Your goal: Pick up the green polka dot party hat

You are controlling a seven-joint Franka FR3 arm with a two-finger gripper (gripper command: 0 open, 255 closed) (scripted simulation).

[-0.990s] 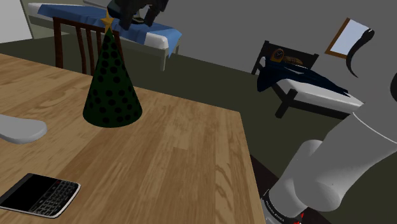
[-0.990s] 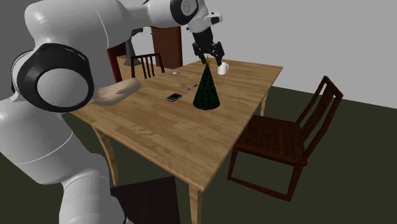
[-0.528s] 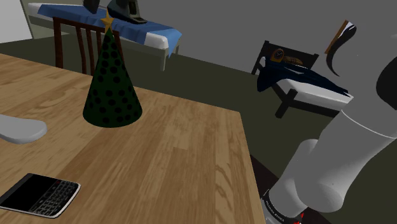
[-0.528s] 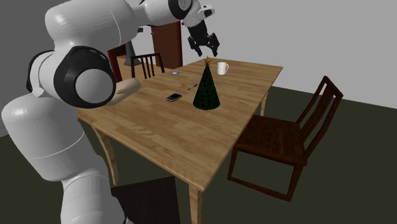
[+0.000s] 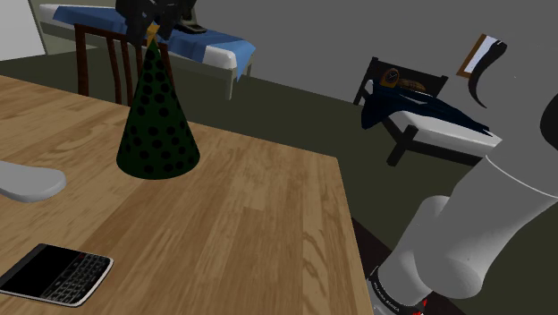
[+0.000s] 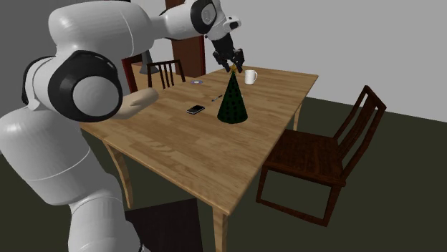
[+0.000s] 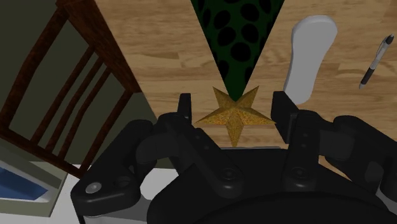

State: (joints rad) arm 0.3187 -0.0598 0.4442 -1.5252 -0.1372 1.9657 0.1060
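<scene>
Hat (image 5: 158, 116) is standing upright on the table (image 5: 250, 233), and I'm holding the gripper (image 7: 233, 109) right over its gold star (image 7: 236, 116), fingers (image 7: 184, 108) sitting wide apart on either side, gripping nothing. A phone (image 5: 54, 273) is lying well apart from it.

Worktop (image 5: 268, 224) is rendered as light wood, grain visible, slight sheen. Party hat (image 5: 157, 125) ahead of the end effector (image 7: 233, 105): dark green, matt, smooth, black dots. Star (image 7: 235, 116) on its tip: gold, rough mottled finish. End effector: black, smooth, faintly glossy. Chair (image 7: 76, 83) beside it: dark stained wood.
</scene>
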